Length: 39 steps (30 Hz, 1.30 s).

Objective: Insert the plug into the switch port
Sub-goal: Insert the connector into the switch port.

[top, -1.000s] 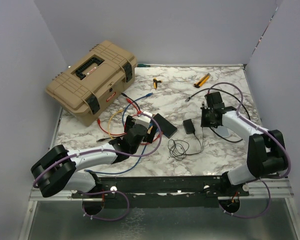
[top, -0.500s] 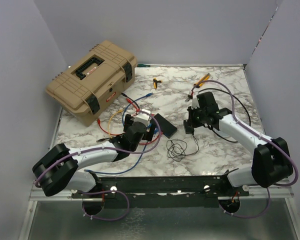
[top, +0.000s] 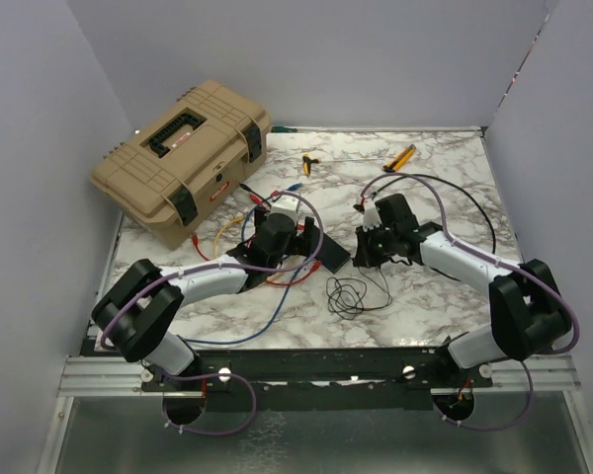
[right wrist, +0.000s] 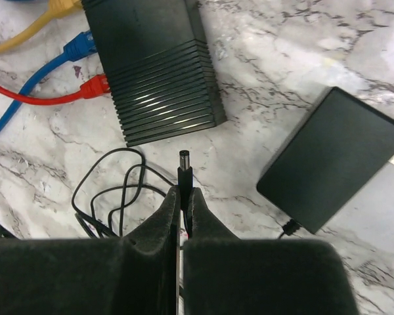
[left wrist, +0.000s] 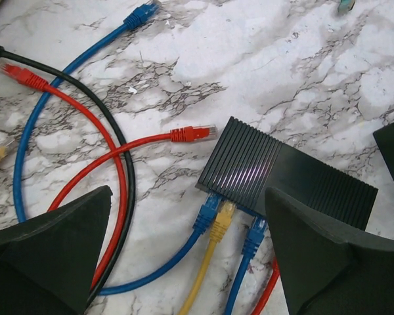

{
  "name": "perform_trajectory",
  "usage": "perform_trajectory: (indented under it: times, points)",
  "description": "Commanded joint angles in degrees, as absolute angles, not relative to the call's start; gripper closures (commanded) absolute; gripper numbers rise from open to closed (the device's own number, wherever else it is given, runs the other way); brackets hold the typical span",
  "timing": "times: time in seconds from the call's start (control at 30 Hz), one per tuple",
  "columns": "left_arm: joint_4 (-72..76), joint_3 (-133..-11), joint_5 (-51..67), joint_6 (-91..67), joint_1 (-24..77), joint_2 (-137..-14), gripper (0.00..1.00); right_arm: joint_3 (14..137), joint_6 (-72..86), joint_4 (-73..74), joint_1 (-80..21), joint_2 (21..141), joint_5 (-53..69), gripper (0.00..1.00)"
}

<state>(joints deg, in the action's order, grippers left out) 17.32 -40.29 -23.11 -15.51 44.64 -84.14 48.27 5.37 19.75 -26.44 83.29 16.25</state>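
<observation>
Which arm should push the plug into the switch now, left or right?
Right. Its claw is shut on the plug, whose tip points at the black ribbed switch just ahead, not yet touching. The left claw hangs open and empty above the cables plugged into the switch.

Soft, even light falls from above, bright and without hard shadows. The marble table (top: 341,183) reads bright. A pale sheen lies across the black ribbed box (left wrist: 243,164) in both wrist views. The near fingers (left wrist: 46,256) look dark and slightly blurred, while the plug (right wrist: 184,164) is crisp.
</observation>
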Motion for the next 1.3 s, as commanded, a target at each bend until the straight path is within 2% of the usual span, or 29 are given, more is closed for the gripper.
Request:
perform_trajectory:
  times: [0.0, 0.53, 1.27]
  points:
    - [19.0, -45.1, -18.0, -17.3, 42.8, -89.7, 0.01, 47.0, 4.8, 18.0, -28.0, 85.6, 19.4, 1.0]
    - [19.8, -48.3, -15.6, -16.8, 41.2, -100.0, 0.02, 48.6, 3.9, 17.3, -30.0, 91.6, 19.9, 1.0]
    - [20.0, -49.1, -13.3, -15.5, 41.1, -101.5, 0.02, 51.8, 3.1, 17.1, -31.0, 92.7, 15.6, 1.0]
